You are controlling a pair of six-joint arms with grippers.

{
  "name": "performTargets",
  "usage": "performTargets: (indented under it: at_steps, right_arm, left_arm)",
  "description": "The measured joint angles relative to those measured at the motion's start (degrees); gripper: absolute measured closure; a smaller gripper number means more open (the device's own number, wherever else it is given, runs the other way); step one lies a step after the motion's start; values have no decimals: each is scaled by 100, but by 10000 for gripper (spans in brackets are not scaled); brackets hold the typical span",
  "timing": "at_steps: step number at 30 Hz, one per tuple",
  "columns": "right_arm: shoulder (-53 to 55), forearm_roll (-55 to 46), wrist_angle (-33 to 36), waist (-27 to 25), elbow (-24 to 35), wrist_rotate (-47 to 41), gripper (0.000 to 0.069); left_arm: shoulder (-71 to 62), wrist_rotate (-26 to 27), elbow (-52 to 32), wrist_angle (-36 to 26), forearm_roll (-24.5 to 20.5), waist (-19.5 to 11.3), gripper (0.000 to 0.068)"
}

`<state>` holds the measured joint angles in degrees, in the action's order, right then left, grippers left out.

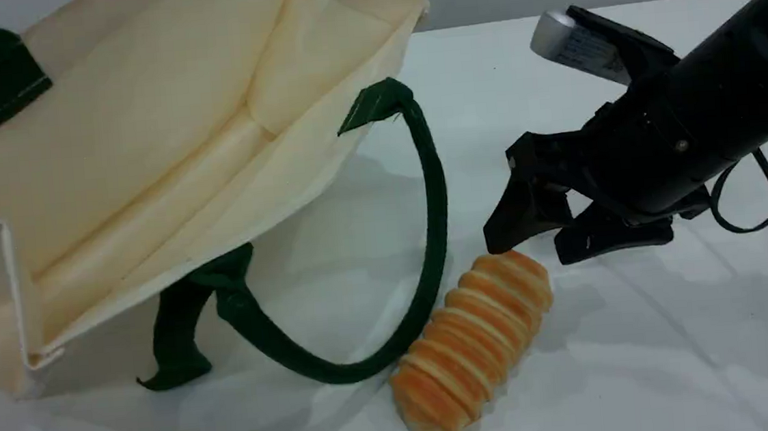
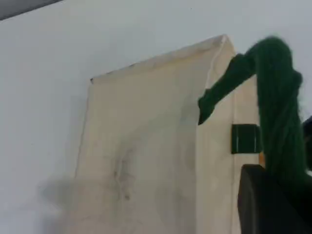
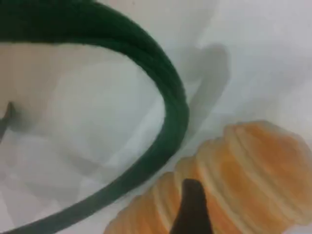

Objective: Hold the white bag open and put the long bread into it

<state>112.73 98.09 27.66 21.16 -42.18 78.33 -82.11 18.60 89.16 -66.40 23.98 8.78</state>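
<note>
The white bag [image 1: 144, 125] hangs tilted off the table at the upper left, its mouth turned toward the front right. In the left wrist view my left gripper [image 2: 287, 180] is shut on the bag's upper green handle [image 2: 278, 112], with the bag's side [image 2: 146, 161] below it. The lower handle [image 1: 434, 204] droops in a loop onto the table. The long bread [image 1: 482, 331] lies just right of that loop. My right gripper [image 1: 553, 233] stands open right above the bread's far end. One fingertip [image 3: 192, 207] shows over the bread [image 3: 253, 165], beside the handle [image 3: 165, 78].
The white table [image 1: 642, 359] stretches to the right and front of the bread. A black cable [image 1: 767, 206] loops beside the right arm. A grey wall closes the back.
</note>
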Motion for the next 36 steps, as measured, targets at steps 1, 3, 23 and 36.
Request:
performTargets:
  at_steps: [1,3,23,36]
  right_arm:
    - [6,0,41,0,0,0,185]
    - [47,5,152,0,0,0,185]
    - [913,203,571,0,-174,638,186]
    - [947,132,955,-25,-226,771,612]
  left_arm:
    - [0,49,0,0,98,0,590]
    - [0,223,0,-23,306,0,590]
    - [0,265,0,-31,342,0,590]
    - [0,265,0,-35,342,0,590]
